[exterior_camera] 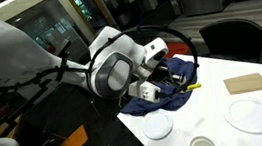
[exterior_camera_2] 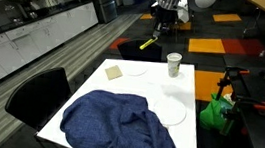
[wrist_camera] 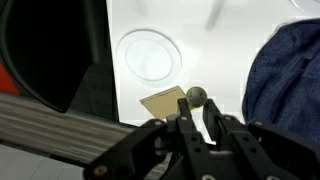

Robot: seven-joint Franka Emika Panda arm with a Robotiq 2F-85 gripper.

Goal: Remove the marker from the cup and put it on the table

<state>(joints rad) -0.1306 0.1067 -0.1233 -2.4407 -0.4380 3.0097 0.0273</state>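
The robot's black gripper (exterior_camera_2: 159, 32), jaws pinched narrowly on the short bright-yellow marker (exterior_camera_2: 148, 43), holds it at upper centre, above the white rectangular tabletop (exterior_camera_2: 151, 86) and clear of the small pale-rimmed round cup (exterior_camera_2: 174, 64), long axis slanting toward lower left.

My arm (exterior_camera: 111, 70) is stretched forward, with the big elbow joint close to the camera in an exterior view. My wrist is up high and my gripper (exterior_camera_2: 157, 34) points down. Fingers (wrist_camera: 186, 120) are pinched on the marker (exterior_camera_2: 148, 44), which sits tilted at the tips. In the wrist view, its end is wedged between both fingers.
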